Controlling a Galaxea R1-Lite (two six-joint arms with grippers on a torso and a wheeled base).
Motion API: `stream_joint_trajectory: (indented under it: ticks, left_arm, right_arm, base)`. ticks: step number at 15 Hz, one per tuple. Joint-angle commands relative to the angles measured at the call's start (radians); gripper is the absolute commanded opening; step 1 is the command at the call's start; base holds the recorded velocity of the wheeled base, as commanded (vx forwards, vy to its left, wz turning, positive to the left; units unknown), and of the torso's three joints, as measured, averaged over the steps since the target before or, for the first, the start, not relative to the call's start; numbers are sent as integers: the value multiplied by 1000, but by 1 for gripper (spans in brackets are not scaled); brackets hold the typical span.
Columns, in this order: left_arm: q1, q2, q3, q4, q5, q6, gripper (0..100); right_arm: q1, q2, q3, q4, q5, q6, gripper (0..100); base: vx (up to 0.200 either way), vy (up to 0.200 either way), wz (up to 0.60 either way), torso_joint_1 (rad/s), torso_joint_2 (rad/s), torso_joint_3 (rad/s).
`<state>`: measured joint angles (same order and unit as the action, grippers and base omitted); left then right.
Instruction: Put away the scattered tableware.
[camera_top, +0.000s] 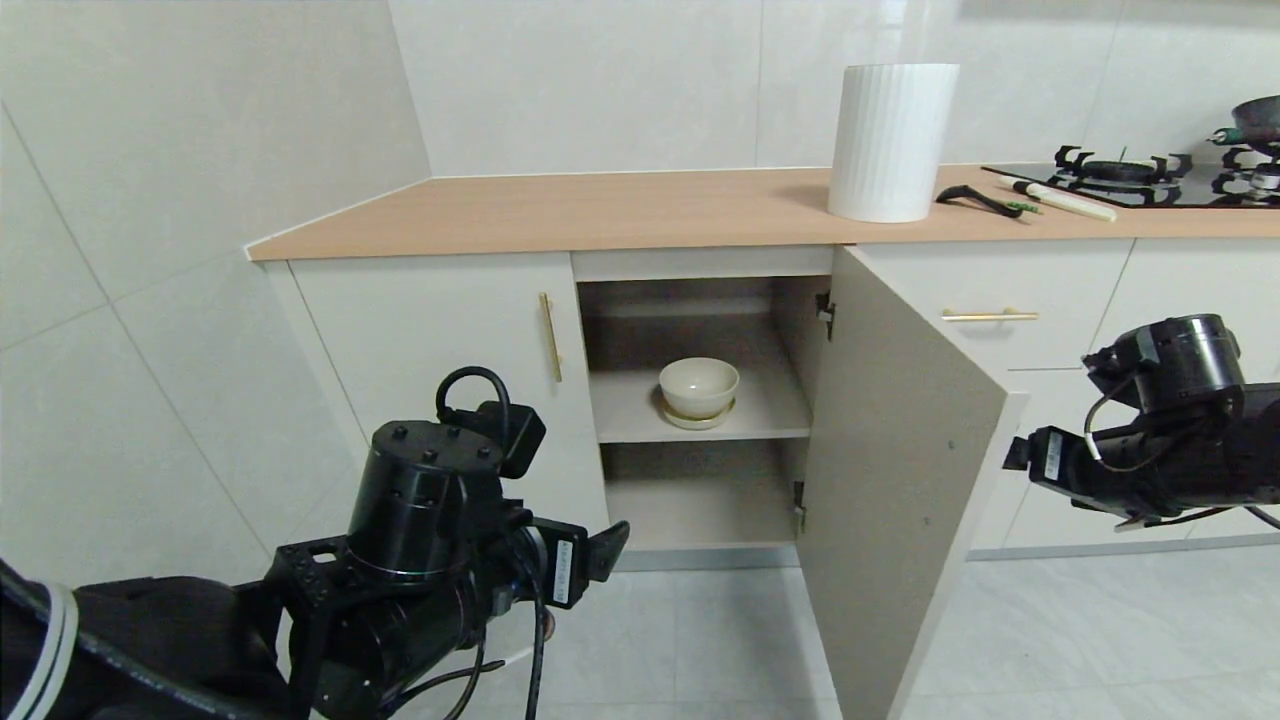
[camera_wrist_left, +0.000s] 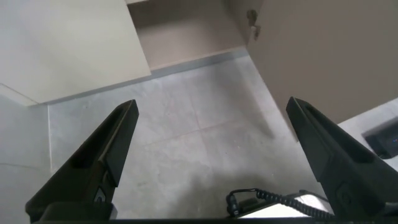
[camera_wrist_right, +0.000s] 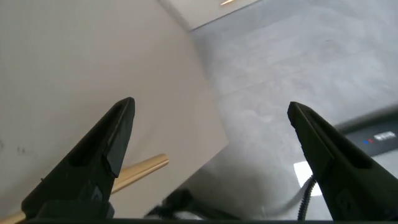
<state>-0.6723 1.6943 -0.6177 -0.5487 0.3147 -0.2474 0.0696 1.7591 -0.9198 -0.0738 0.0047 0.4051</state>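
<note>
The bowl (camera_top: 699, 386) sits near the shelf's (camera_top: 770, 410) front edge. The left gripper (camera_wrist_left: 211, 104) and right gripper (camera_wrist_right: 211, 104) have their fingers spread, empty. A hard shove on the open door (camera_top: 900, 450) might jolt the bowl.

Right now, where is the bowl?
In the head view, the bowl sits on a saucer on the cabinet shelf, just left of the open door.

Head overlooks cabinet (camera_top: 680, 330), wrist cameras face floor (camera_wrist_left: 205, 143)
</note>
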Motion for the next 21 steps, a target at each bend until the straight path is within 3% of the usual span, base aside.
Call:
stream_joint_trajectory:
  ticks: [1,2,8,15,18,21]
  left_arm:
    - [5,-10,-1,0,1,2,100]
    - [10,-38,-1,-7,0,-1,100]
    - [11,-64,1,-22,0,4,100]
    - [27,-21,-2,-27,0,4,100]
    - [40,10,-1,-73,0,5,100]
    - [40,8,-1,-74,0,19,100]
  right_arm:
    - [64,0,1,0,-3,1,100]
    - [130,8,-8,-1,-3,0,100]
    - [263,128,-139,-1,3,0,100]
    - [315,324,-307,-63,5,-17,100]
    - [335,391,-406,-63,5,-19,100]
    - [352,438,-445,-72,1,-9,100]
  base:
    - [0,0,0,0,0,0]
    - [0,0,0,0,0,0]
    - [0,0,0,0,0,0]
    - [0,0,0,0,0,0]
    - [0,0,0,0,0,0]
    - [0,0,0,0,0,0]
